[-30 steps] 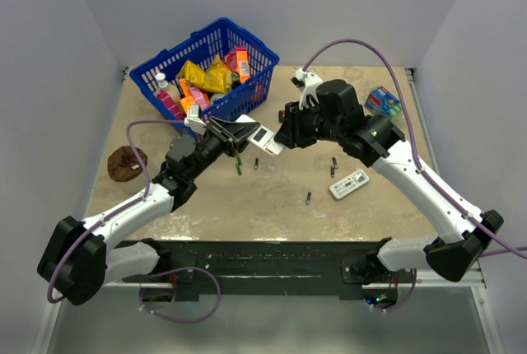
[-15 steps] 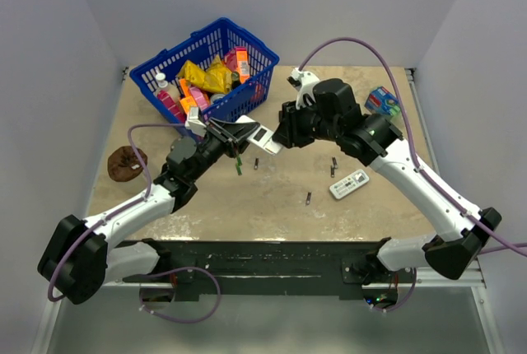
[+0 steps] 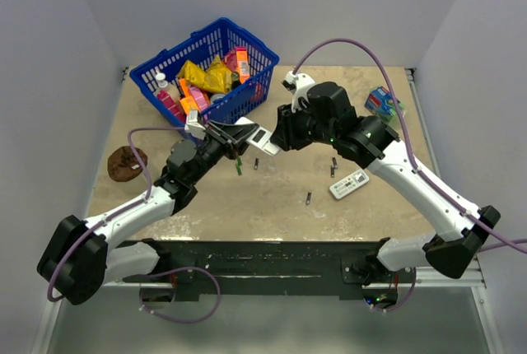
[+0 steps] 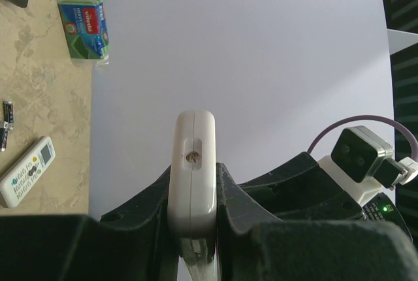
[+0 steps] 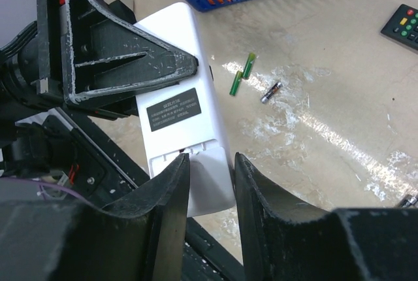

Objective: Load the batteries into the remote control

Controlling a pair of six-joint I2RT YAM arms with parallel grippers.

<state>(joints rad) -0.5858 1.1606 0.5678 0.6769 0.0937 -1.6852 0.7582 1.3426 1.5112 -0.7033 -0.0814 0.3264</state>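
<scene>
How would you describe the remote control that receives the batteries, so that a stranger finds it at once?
Find the blue basket at the far left of the table and look just in front of it. The remote control hangs there in the air, clamped in the left pincer. Its back bears a black label; the other white remote lies flat on the table.

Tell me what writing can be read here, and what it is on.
"vileda": on the green and blue pack; its smaller print is unreadable.
Black label on the back of the white remote control: print too small to read.
White remote with grey buttons: markings too small to read.
Packets in the blue basket: blurred.
</scene>
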